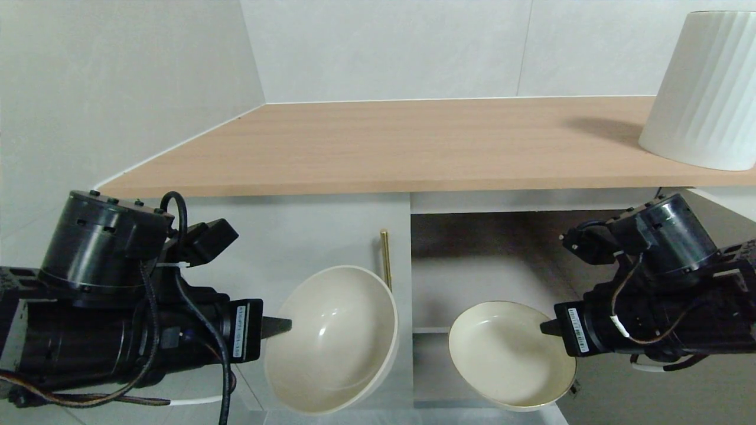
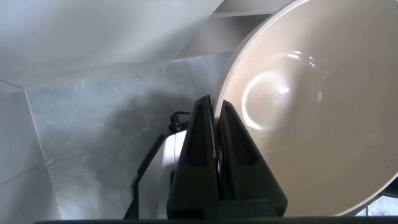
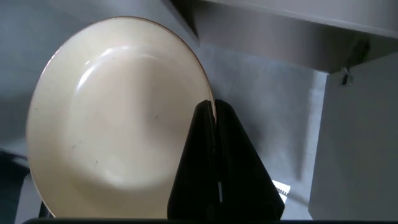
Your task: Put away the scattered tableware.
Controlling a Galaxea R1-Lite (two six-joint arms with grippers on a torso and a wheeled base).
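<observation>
The left gripper (image 1: 282, 326), jaws clamped on the rim of a deep cream bowl (image 1: 331, 342) at seven o'clock in the head view, and the right gripper (image 1: 548, 326), pinching the edge of a shallow plate (image 1: 508, 354) at five o'clock, held both dishes before the open cabinet (image 1: 490, 260). Such thin edge grips risked a slip or swing; the bowl, near the brass handle (image 1: 385, 251) at its one o'clock, might have struck it.
</observation>
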